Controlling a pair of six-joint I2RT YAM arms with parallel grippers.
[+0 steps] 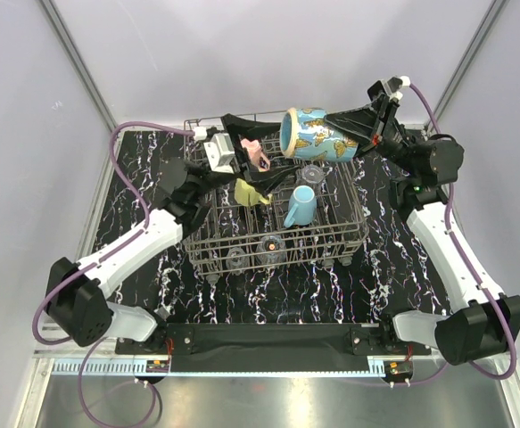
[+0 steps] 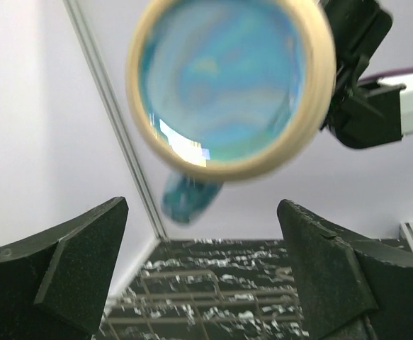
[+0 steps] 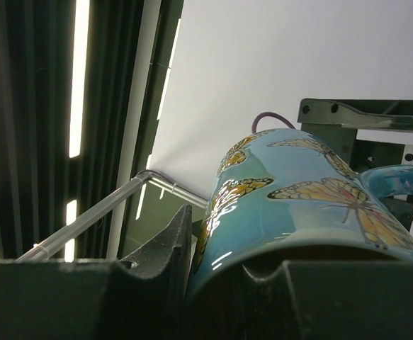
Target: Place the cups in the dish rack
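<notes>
My right gripper (image 1: 353,134) is shut on the teal-blue butterfly mug (image 1: 317,134) and holds it on its side above the back of the dish rack (image 1: 353,234), with the cream-rimmed base facing left. In the right wrist view the mug (image 3: 298,205) fills the space beside one finger (image 3: 167,255). My left gripper (image 1: 258,135) is open and empty over the rack's back left, facing the mug's base (image 2: 227,78). Its fingers (image 2: 57,262) stand wide apart. In the rack are a pink mug (image 1: 261,155), a yellow mug (image 1: 249,192), a light blue mug (image 1: 301,207) and clear glasses (image 1: 271,245).
The rack stands on a black marbled mat (image 1: 393,259) between both arms. White walls and metal frame posts (image 1: 81,62) close in the back and sides. Rack wires (image 2: 206,297) show below my left fingers.
</notes>
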